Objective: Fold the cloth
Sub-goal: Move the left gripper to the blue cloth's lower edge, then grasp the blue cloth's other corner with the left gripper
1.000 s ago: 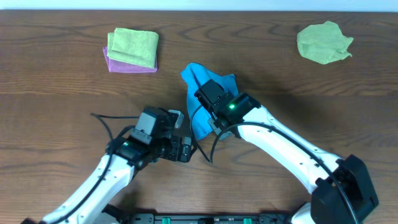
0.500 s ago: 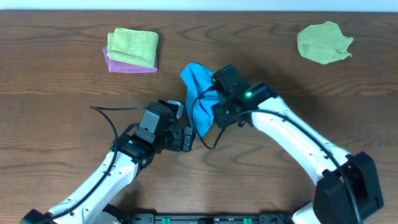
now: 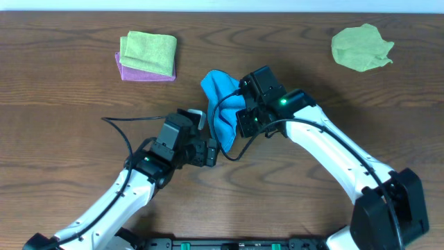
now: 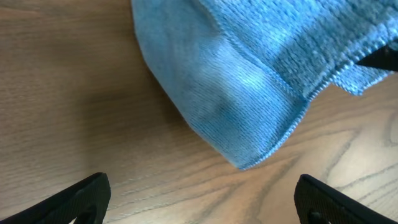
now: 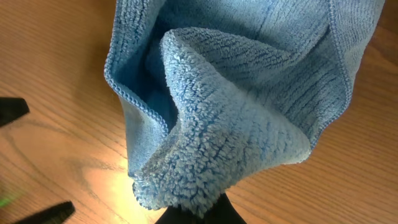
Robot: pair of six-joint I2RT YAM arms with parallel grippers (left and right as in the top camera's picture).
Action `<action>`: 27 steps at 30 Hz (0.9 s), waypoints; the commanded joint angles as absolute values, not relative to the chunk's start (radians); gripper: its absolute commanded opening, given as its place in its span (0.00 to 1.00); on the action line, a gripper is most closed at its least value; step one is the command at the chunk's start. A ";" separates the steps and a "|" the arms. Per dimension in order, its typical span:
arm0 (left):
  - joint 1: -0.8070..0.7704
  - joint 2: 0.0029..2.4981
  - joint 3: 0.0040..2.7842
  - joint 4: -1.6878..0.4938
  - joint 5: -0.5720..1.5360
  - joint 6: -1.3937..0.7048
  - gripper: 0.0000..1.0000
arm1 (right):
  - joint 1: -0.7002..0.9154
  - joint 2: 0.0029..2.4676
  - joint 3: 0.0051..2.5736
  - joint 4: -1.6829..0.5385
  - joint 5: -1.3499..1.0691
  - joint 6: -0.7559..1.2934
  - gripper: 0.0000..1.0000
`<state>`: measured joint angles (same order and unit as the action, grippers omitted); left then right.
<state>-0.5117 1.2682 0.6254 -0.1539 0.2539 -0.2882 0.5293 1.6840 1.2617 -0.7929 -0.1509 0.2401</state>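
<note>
Across the bench (image 3: 62,104), my right arm has edged slightly forward in the last second. My left arm has crept up from seven o'clock. The blue cloth (image 3: 220,104) sits at the bench centre and has changed with them. The flap that spread toward three o'clock is gone, and the cloth now stands as a narrower, bunched strip. The right gripper (image 3: 244,119) looks clamped on a gathered edge, fleece side out in its wrist view. The left gripper (image 4: 208,208) has its fingers well apart, just short of the cloth's lower corner (image 4: 249,163). I judge this as a lift and regrasp rather than a fold. The cloth is not flat, so no clean crease exists yet.
</note>
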 commanded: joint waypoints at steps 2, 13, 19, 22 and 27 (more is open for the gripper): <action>-0.553 1.279 0.641 -0.151 0.232 -0.287 0.96 | 0.524 1.673 1.275 -0.780 -0.171 0.285 0.01; -0.624 1.365 0.641 -0.083 0.161 -0.284 0.96 | 0.524 1.673 1.275 -0.766 -0.229 0.319 0.01; -0.624 1.386 0.641 -0.070 0.125 -0.281 0.96 | 0.524 1.673 1.275 -0.759 -0.275 0.326 0.01; -0.624 1.386 0.641 -0.066 0.094 -0.276 0.96 | 0.524 1.673 1.275 -0.759 -0.290 0.329 0.01; -0.624 1.386 0.641 -0.063 0.068 -0.270 0.95 | 0.524 1.673 1.275 -0.759 -0.296 0.329 0.01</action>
